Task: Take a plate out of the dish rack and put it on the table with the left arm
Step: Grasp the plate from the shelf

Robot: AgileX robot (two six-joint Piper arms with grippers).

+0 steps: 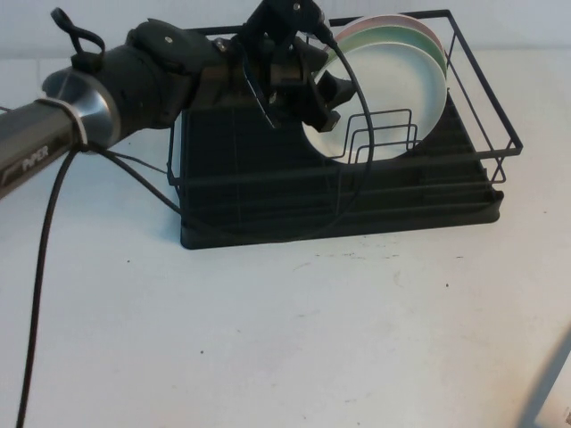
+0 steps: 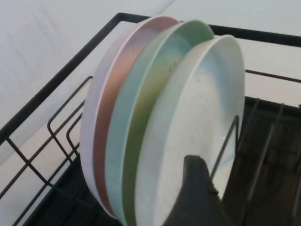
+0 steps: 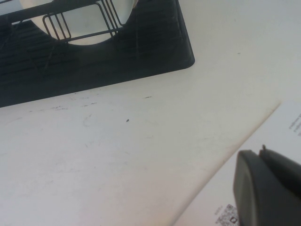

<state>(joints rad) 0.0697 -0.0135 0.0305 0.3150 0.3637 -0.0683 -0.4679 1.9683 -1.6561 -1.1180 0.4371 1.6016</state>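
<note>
The black wire dish rack (image 1: 473, 169) stands at the back of the white table (image 1: 285, 330). Three plates stand upright in it: the white plate (image 1: 397, 98) in front, a pale green plate (image 1: 428, 40) behind it and a pink plate (image 1: 393, 20) at the back. My left arm (image 1: 107, 98) reaches over the rack. My left gripper (image 1: 326, 102) is open at the white plate's left rim. In the left wrist view one finger (image 2: 195, 188) lies against the white plate's (image 2: 202, 108) face. My right gripper (image 3: 257, 153) is shut and empty, low over the table's near right.
Wire dividers (image 1: 384, 134) stand in front of the white plate. The left arm's black cable (image 1: 40, 267) trails down over the table's left. A white printed sheet (image 3: 282, 125) lies beside the right gripper. The rack's front corner (image 3: 186, 56) shows in the right wrist view.
</note>
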